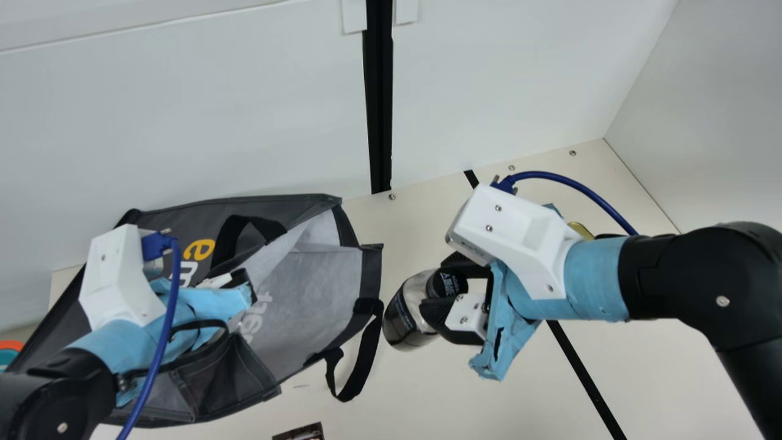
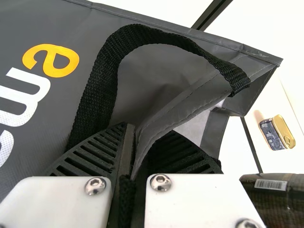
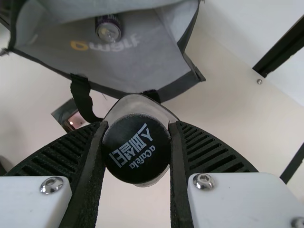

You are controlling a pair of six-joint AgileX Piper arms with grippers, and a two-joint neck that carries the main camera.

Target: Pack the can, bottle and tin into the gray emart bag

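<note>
Two grippers were at work on my feed, each clamped on something. My left gripper (image 1: 239, 280) had its ribbed fingers together on a fold of the rim of the large gray fabric bag (image 1: 311, 293), beside one black webbing handle (image 2: 107, 76). The bag sat on the left side of the cream table (image 1: 507, 391), its pale lining showing and its mouth turned toward the right.

On the right wrist view I could see the dark purple can with a silver top (image 3: 108, 29) inside the bag, against the lining. My right gripper (image 1: 441, 286) was closed on the clear, rounded bottle with a black cap and dark contents (image 1: 406, 315); it was tilted, cap toward my right arm, base toward the bag's right rim. Whether its base touched the table, I couldn't tell. The rounded oblong tin with a gold lid and blue patterned side (image 2: 280, 133) was on the far right of the table, well apart from the bag.
</note>
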